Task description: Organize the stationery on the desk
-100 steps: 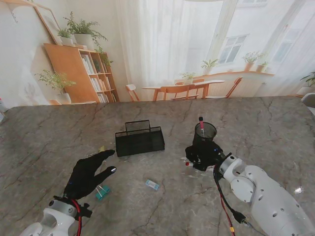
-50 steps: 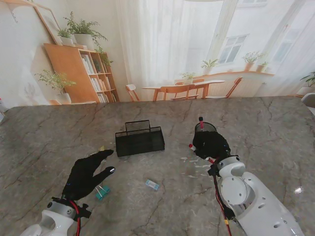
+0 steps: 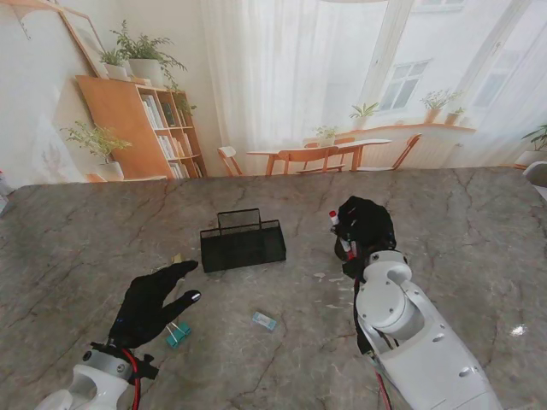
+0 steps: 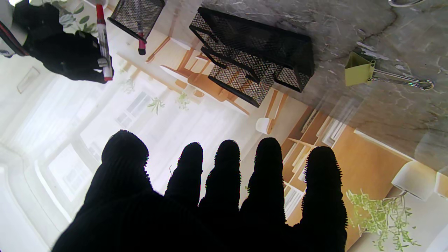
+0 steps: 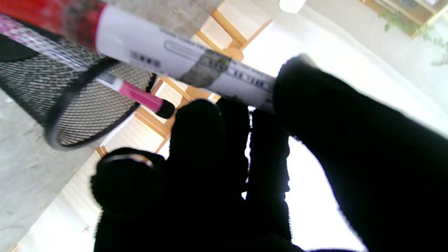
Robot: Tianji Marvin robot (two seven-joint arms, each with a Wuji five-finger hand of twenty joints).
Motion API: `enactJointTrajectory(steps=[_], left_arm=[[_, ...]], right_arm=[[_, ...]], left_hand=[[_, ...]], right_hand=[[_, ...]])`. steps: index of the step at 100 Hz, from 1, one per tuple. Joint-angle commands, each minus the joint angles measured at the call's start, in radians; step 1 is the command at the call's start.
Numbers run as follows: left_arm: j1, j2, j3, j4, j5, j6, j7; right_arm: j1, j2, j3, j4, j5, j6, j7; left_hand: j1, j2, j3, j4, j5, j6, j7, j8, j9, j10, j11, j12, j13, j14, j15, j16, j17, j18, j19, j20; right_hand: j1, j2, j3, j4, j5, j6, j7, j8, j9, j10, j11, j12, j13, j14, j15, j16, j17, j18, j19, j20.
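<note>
Left hand [image 3: 152,303] is seen flat over the table [image 3: 85,239] at 7 o'clock, fingers spread, nothing held. A teal binder clip [image 3: 177,334] lies just beside its thumb; a small eraser [image 3: 264,320] sits at 6 o'clock on bare marble. A yellow-green binder clip [image 4: 358,69] lies past the fingertips. Farther on, the mesh tray [image 3: 243,241] is centred, open room around it. At 3 o'clock the right hand [image 3: 366,229] is closed on a red-capped marker [image 3: 340,234], held beside the mesh pen cup [image 5: 70,101], which holds a pink pen [image 5: 134,96].

Black wire-mesh rectangular tray [image 3: 243,241]; black wire-mesh round pen cup [image 5: 66,105]; white plastic marker, red cap [image 5: 168,57]; yellow-green metal binder clip [image 4: 359,69]; grey veined marble tabletop [image 3: 85,239].
</note>
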Motion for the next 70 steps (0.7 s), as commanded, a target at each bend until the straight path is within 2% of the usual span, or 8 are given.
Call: enactJointTrajectory(steps=[1,34,46,70], left_arm=[[0.001,-0.001,0.005,0.0,0.001,0.003,-0.004],[-0.015,0.003,0.014,0.008,-0.004,0.015,-0.028],[-0.02,0.004,0.017,0.011,-0.005,0.019,-0.035],[-0.035,0.007,0.029,0.018,-0.005,0.031,-0.054]], right_arm=[[0.026,-0.018,-0.001,-0.023,0.007,0.007,0.003],[0.12,-0.042,-0.009,0.025,0.037,0.042,-0.045],[0.161,-0.044,-0.008,0.075,0.033,0.039,-0.047],[0.263,-0.068,-0.027,0.211,0.065,0.049,-0.088]], left_hand=[[0.031,0.071,-0.014,0.019,0.007,-0.007,0.009,0.011,0.001,-0.006,0.001,0.008,0.009,-0.005,0.015,0.007,-0.003,-0.002,0.017,0.013],[0.031,0.071,-0.014,0.019,0.007,-0.006,0.009,0.011,0.003,-0.006,0.001,0.009,0.009,-0.004,0.015,0.007,-0.003,-0.003,0.017,0.013],[0.031,0.071,-0.014,0.019,0.007,-0.005,0.009,0.011,0.002,-0.008,0.001,0.009,0.009,-0.005,0.015,0.008,-0.003,-0.003,0.017,0.013],[0.03,0.07,-0.014,0.019,0.008,-0.006,0.009,0.011,0.002,-0.006,0.001,0.009,0.01,-0.005,0.016,0.008,-0.003,-0.002,0.017,0.013]], right_hand=[[0.115,0.053,0.153,0.046,0.041,-0.13,0.13,0.043,0.039,0.028,0.029,0.04,0.033,-0.053,-0.008,0.003,0.022,-0.051,0.023,0.009],[0.115,0.068,0.143,0.048,0.036,-0.125,0.129,0.05,0.034,0.027,0.025,0.045,0.034,-0.054,-0.018,0.004,0.02,-0.052,0.015,0.005],[0.114,0.073,0.141,0.05,0.032,-0.131,0.129,0.052,0.029,0.025,0.025,0.047,0.034,-0.055,-0.024,0.003,0.02,-0.054,0.012,0.004],[0.116,0.074,0.139,0.053,0.032,-0.128,0.13,0.053,0.026,0.027,0.027,0.051,0.034,-0.051,-0.028,0.008,0.018,-0.047,0.005,0.002]])
